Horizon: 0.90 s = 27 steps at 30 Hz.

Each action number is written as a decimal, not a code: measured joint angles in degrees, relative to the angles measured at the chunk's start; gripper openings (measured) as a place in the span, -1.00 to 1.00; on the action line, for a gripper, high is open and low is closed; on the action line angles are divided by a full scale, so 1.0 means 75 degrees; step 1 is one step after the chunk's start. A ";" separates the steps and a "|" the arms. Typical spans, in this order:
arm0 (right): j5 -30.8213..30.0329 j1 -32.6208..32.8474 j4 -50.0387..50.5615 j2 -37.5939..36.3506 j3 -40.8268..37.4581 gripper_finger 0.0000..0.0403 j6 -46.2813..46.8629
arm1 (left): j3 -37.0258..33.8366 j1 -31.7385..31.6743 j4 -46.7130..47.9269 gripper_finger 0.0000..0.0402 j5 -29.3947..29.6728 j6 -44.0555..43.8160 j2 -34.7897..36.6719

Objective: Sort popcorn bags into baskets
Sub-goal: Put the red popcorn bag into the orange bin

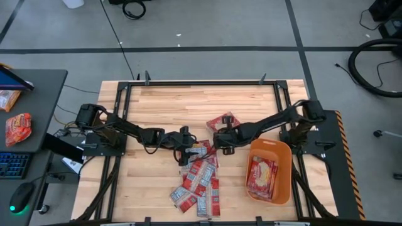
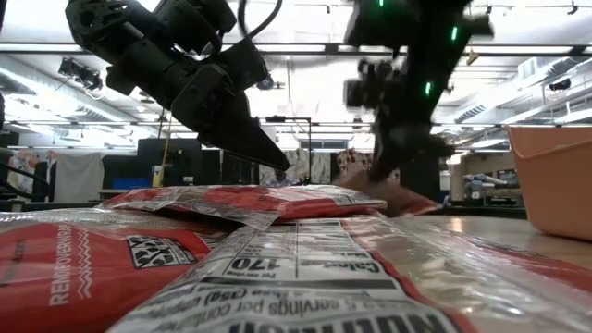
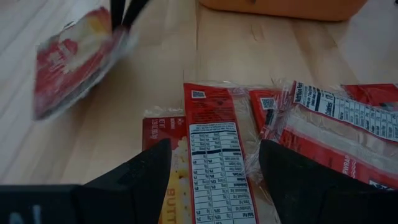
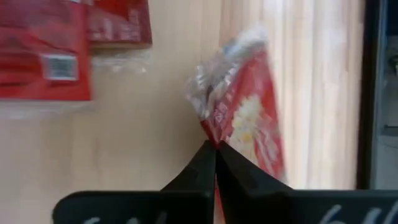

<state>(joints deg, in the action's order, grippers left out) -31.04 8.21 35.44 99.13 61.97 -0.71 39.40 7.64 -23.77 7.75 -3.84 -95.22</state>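
The right gripper [image 4: 215,146] was pinched shut on the edge of a popcorn bag [image 4: 249,118], far of the pile [image 1: 198,182] and left of the orange basket [image 1: 284,150]. The left gripper [image 3: 214,165] hung partly open over the pile, holding nothing. The bag looked light, floppy and crinkly, probably slippery; an edge seam seemed the best hold.

A dark side desk [image 1: 44,85] is standing off the table's left edge, and a keyboard [image 1: 14,164] and a mouse [image 1: 22,199] are sitting along its near edge, the mouse glowing green. Black cables [image 1: 370,66] are coiling on the floor past the far right corner.
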 joint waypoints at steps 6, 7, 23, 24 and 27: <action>0.0460 0.0595 0.1533 -0.0706 0.1139 -0.97 0.0836 | 0.0000 0.0058 0.0011 0.23 0.0000 -0.0120 0.0000; 0.0590 0.0704 0.1737 -0.0816 0.1288 -0.98 0.0988 | 0.0000 0.0081 0.0011 0.23 0.0000 -0.0151 0.0000; 0.2367 0.2928 0.2722 -0.2681 0.2539 -0.99 0.4061 | 0.0000 0.0208 0.0008 0.23 -0.0003 -0.0045 0.0000; 0.2383 0.3100 0.2990 -0.2786 0.2536 -0.99 0.4414 | 0.0000 0.0207 0.0008 0.23 -0.0004 -0.0010 0.0000; 0.2363 0.3606 0.4011 -0.3019 0.2537 -0.99 0.5415 | 0.0000 0.0204 0.0008 0.23 -0.0002 0.0003 0.0000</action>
<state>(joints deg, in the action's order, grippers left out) -13.32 35.26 65.52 76.49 81.00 39.91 39.40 9.17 -23.70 7.73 -3.81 -95.22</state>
